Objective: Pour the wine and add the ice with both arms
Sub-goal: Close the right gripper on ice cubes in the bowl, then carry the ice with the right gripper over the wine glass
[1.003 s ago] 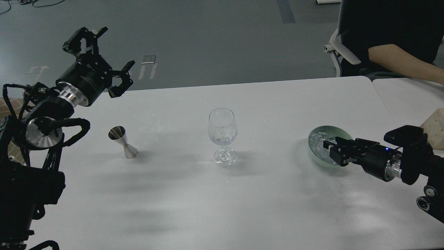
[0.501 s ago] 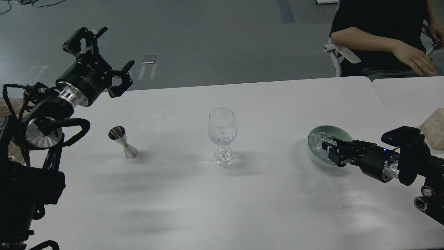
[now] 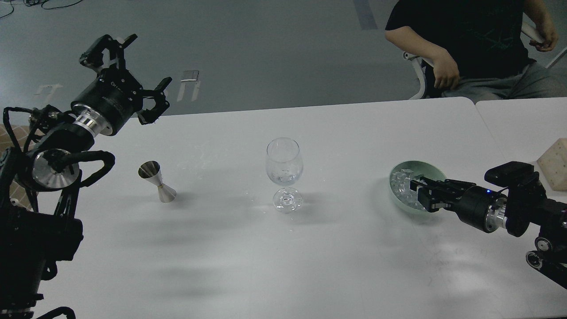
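Note:
A clear stemmed glass point(image 3: 284, 155) stands mid-table with a little clear wine point(image 3: 283, 178) in its bowl. A pale green bowl point(image 3: 423, 165) at the right holds several ice cubes point(image 3: 401, 185). My right gripper point(image 3: 418, 189) reaches in low from the right, its dark fingers over the bowl's near side among the ice; I cannot make out how far apart they are. My left gripper point(image 3: 149, 61) is open and empty, raised above the table's far left corner. A steel jigger point(image 3: 157, 181) stands upright below it, to the left of the glass.
A seated person in a black shirt point(image 3: 465, 40) is behind the table's far right corner. A beige block point(image 3: 553, 164) lies on the adjoining table point(image 3: 518, 124) at the right edge.
My right gripper has moved left, further into the bowl, and the bowl has shifted slightly left. The person has pulled back from the table. My left arm has not moved.

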Available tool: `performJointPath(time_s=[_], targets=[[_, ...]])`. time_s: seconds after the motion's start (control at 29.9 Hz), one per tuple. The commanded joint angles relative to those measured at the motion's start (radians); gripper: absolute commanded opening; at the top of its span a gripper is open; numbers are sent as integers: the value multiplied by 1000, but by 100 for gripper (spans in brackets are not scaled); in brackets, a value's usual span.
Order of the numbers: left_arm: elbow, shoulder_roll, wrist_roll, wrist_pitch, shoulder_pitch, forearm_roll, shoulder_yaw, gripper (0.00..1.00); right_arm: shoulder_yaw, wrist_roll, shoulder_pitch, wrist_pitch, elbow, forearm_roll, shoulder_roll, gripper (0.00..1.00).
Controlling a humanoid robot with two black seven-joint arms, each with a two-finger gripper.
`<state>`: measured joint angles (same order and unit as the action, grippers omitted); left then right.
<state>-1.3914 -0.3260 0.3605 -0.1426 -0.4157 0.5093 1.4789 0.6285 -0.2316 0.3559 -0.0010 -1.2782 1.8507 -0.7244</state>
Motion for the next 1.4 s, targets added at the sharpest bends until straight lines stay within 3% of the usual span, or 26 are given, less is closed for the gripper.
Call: performJointPath(time_s=[0.0, 0.23, 0.47, 0.9, 1.1, 1.37], targets=[[-1, 1, 0, 0, 0, 0, 0, 98, 0, -2, 50, -1, -24, -8, -15, 9], [-1, -2, 0, -2, -2, 0, 0, 98, 10, -2, 191, 61, -143, -50, -101, 9], [-1, -2, 0, 0, -2, 0, 0, 98, -3, 28, 331, 108, -216, -62, -90, 9], [-1, -1, 2, 0, -2, 0, 0, 98, -159, 84, 612, 202, -233, 18, 158, 9], [-1, -1, 2, 0, -2, 0, 0, 98, -168, 90, 620, 245, -228, 59, 258, 9], [-1, 2, 0, -2, 0, 0, 0, 98, -173, 95, 606, 282, -227, 78, 299, 11]])
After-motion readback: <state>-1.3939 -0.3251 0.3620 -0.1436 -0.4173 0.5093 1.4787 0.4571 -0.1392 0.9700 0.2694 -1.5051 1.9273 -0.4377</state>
